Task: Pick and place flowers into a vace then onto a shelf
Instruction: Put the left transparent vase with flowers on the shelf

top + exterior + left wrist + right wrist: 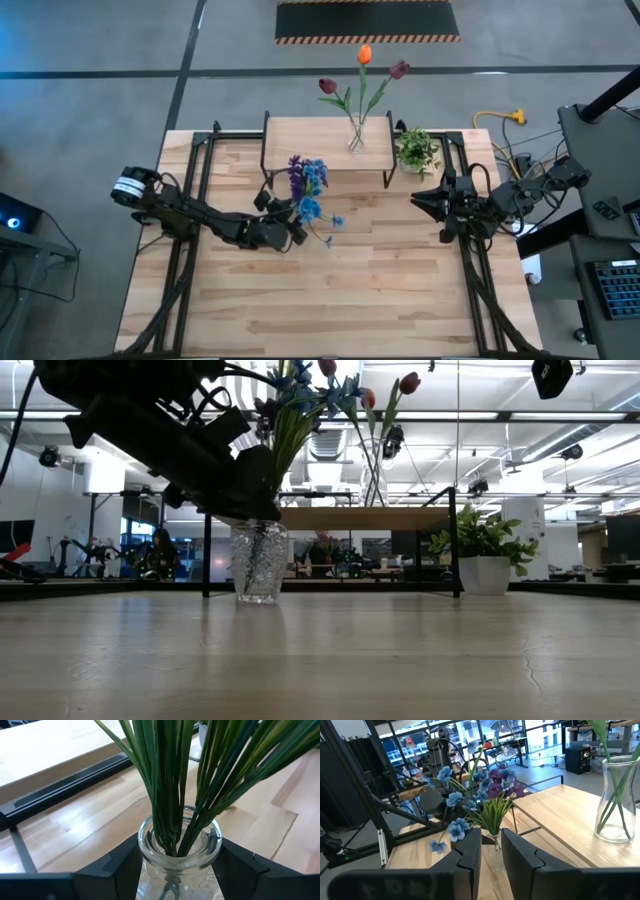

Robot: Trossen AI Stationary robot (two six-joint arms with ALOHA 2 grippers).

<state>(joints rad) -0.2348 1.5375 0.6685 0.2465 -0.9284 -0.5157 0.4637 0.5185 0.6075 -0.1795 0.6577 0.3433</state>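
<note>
The blue and purple artificial flowers point(308, 185) stand upright, green stems running vertically down into a clear glass vase point(258, 561) on the plank desk point(350, 290), before the light wood shelf point(310, 145). My left pincer point(178, 862) pinches the vase's neck.
</note>
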